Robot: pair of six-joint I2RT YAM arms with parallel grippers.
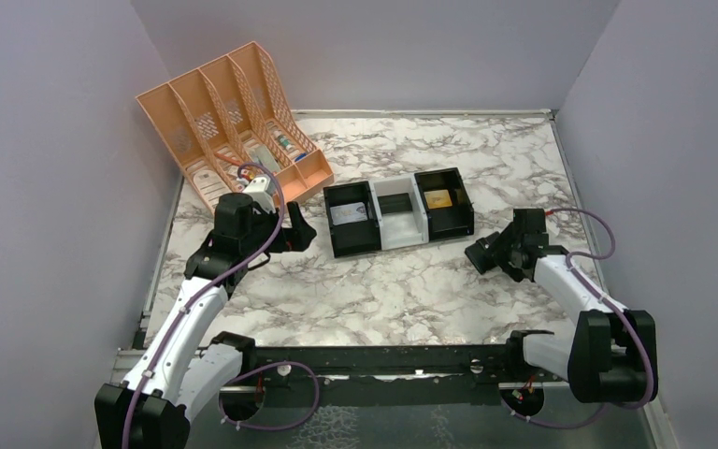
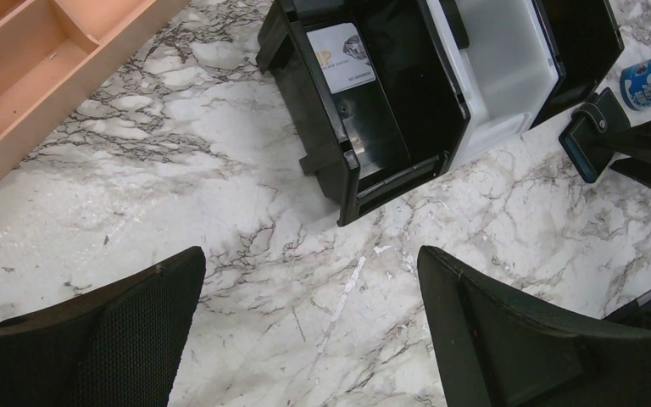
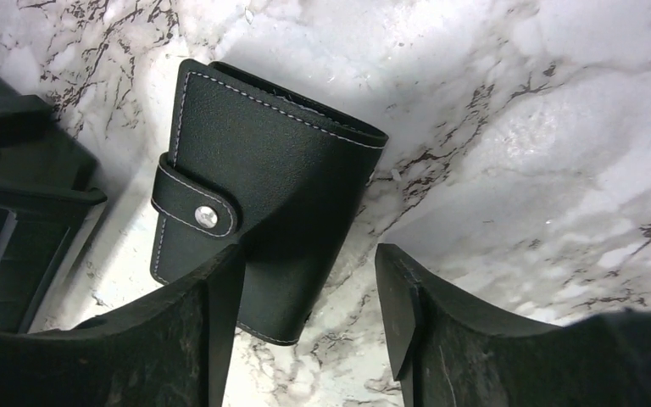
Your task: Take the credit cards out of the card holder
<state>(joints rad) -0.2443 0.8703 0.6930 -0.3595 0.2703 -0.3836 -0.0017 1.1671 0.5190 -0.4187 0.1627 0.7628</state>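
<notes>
Card holder, look: small black wallet (image 3: 271,170), pale stitching round the edges, short tab with a metal snap.
Card holder, state: folded shut, tab lying over the front face.
Card holder, place: flat on the marble table (image 1: 411,290), askew, just off the right end of the tray (image 1: 397,201).
Pale card (image 2: 341,57): flat in the tray's left black compartment.
Gold card (image 1: 437,198): flat in the right black compartment (print too small to read).

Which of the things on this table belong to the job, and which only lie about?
For the job: card holder, snapped shut, any cards inside hidden; right gripper, jaws partly open at its near end.
Lying about: three-compartment tray holding a pale card and a gold card; orange file rack; left gripper, open, holding nothing.
</notes>
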